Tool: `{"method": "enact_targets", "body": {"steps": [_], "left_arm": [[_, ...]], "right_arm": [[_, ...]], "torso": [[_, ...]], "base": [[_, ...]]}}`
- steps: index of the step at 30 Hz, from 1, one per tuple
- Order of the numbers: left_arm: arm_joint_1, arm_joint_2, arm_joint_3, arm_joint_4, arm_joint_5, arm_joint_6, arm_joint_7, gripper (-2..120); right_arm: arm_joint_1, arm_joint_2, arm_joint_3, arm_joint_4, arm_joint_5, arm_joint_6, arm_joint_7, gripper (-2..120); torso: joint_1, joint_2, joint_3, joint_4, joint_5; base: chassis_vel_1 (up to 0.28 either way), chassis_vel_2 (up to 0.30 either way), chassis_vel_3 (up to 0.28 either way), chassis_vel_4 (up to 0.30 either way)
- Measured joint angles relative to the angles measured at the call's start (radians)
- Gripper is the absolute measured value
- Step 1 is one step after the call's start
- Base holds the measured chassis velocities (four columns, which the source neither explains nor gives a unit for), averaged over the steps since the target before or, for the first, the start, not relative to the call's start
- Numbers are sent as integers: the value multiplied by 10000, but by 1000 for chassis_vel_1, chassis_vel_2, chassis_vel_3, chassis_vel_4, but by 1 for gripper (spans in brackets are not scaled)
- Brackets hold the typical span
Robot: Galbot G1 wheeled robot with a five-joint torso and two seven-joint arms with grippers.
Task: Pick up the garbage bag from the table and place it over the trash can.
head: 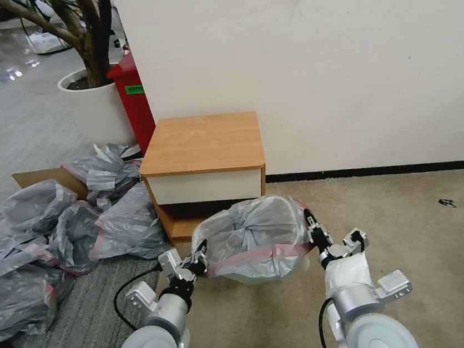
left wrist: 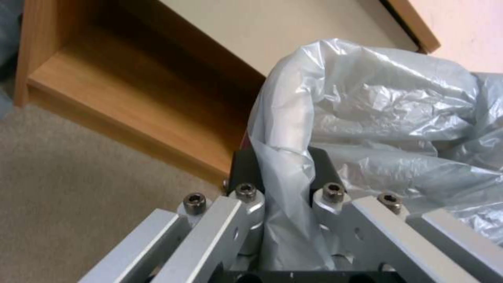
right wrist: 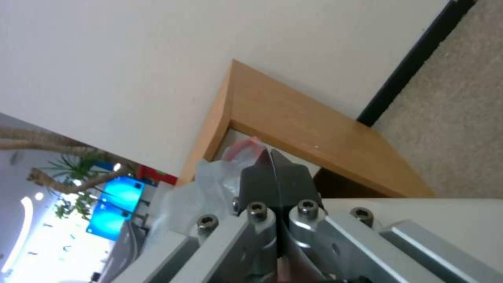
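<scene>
So the garbage bag (head: pixel 253 233) is off the worktop (head: pixel 203 142) and stretched out between the two grippers, low down just in front of the nightstand, at about the height of its lower shelf. It's puffed open, mouth facing up, with the pink-red band running across the near side. A bit of pale beige shows just under the bag's bottom edge, which looks like the trash can (head: pixel 249 277), but it's mostly covered, so I can't say how far the bag sits over it.

The left gripper (head: pixel 201 257) has the bag's left edge. In the left wrist view its dark fingers (left wrist: pixel 246 167) stand a little apart with a thick fold of the grey plastic (left wrist: pixel 285 173) bunched between them, so it's grasping the bag there.

The right gripper (head: pixel 312 228) is on the right edge, up near the rim. In the right wrist view its fingers (right wrist: pixel 259 182) are pressed flat together and a bit of the pink-red band (right wrist: pixel 243 149) pokes out past the tips — clamped on the rim.

The wooden top of the worktop is bare. To the left on the floor there's a heap of grey plastic bags (head: pixel 55 239) next to a piece of cardboard (head: pixel 48 177), and behind that a red cabinet (head: pixel 134 98) and a big white plant pot (head: pixel 96 105) — all well apart from the held bag.
</scene>
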Motion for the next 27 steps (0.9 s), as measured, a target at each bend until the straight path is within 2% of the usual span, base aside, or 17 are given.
{"method": "enact_targets", "body": {"steps": [5, 11, 21, 27], "left_arm": [[-31, 27, -88, -98, -175, 29, 0, 7], [50, 47, -162, -227, -296, 57, 7, 7], [207, 58, -290, -485, -510, 60, 20, 7], [298, 71, -376, -604, -648, 54, 37, 7]], "right_arm": [[7, -237, 17, -331, -256, 60, -462, 0], [386, -475, 85, -1528, -1592, 431, -1545, 0], [871, -508, 99, -2962, -3378, 1159, -2367, 0], [1159, -474, 107, -3437, -4155, 1627, -2523, 0]], "torso": [[0, 0, 0, 0, 0], [0, 0, 0, -1, 0], [0, 0, 0, 0, 0], [0, 0, 0, 0, 0]], "base": [[0, 0, 0, 0], [0, 0, 0, 0], [0, 0, 0, 0], [0, 0, 0, 0]]}}
